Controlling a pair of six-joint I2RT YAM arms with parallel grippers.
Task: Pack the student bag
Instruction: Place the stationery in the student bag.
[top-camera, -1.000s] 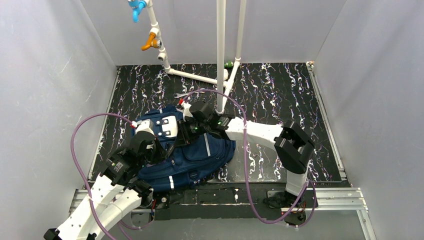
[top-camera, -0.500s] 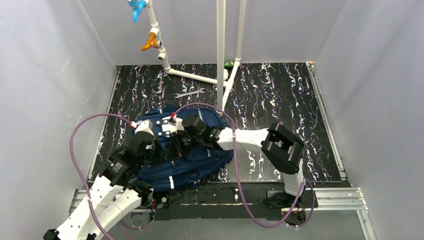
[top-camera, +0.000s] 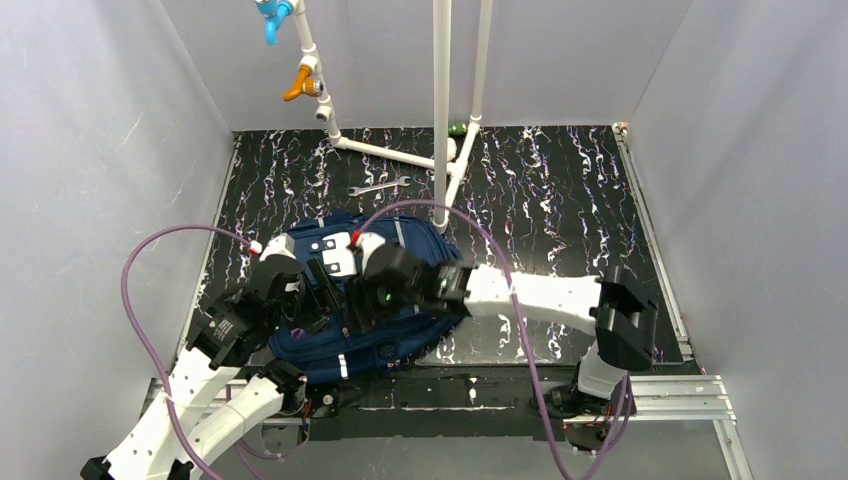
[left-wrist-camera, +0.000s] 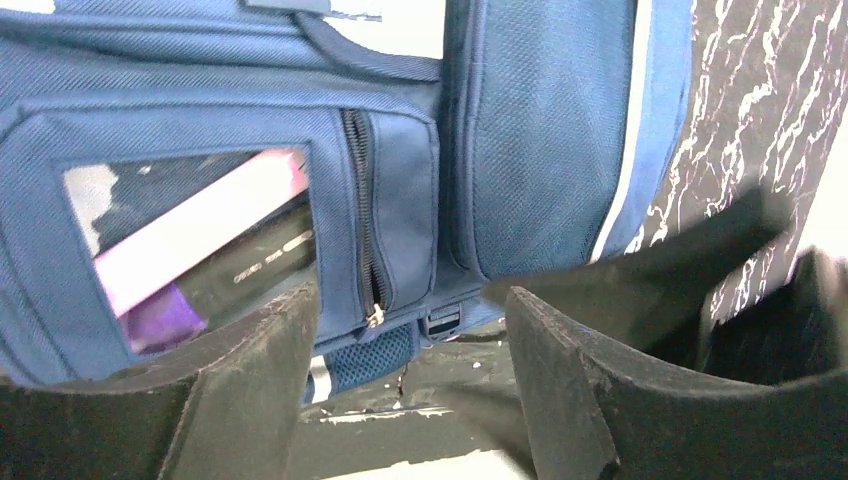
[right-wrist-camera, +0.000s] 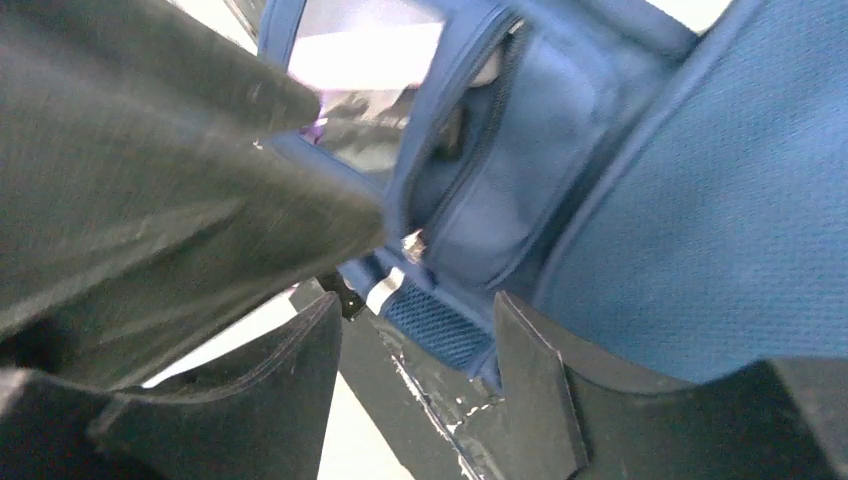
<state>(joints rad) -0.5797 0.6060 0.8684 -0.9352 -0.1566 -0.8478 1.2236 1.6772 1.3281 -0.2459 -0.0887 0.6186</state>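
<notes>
My left pincer (top-camera: 322, 290) hangs over the left half of the one large navy blue fabric backpack (top-camera: 310, 348). It is released: its two black fingers (left-wrist-camera: 250, 390) stand apart with nothing between them. The backpack lies flat on the black, white-veined mat (top-camera: 560, 200), just beyond my two arm bases and under both pincers.

Below my left pincer the backpack shows one clear window pocket (left-wrist-camera: 190, 250). Behind its film are a flat pink strip (left-wrist-camera: 200, 225) and something purple (left-wrist-camera: 165, 312); what they are I cannot tell. Just right of the window runs one zip with a small metal pull (left-wrist-camera: 376, 316).

My right pincer (top-camera: 355, 308) reaches in from the backpack's right side and hovers over its middle, close beside the left one. It is likewise released, its two fingers (right-wrist-camera: 540, 390) spread and empty. A dark blur at the upper left of my right wrist view is probably a finger of my left pincer.

Beyond the backpack, from left, are one blue valve handle (top-camera: 271, 20), one orange valve handle (top-camera: 295, 85), one flat steel spanner (top-camera: 378, 187) on the mat, and two upright white plastic pipes (top-camera: 441, 100).
</notes>
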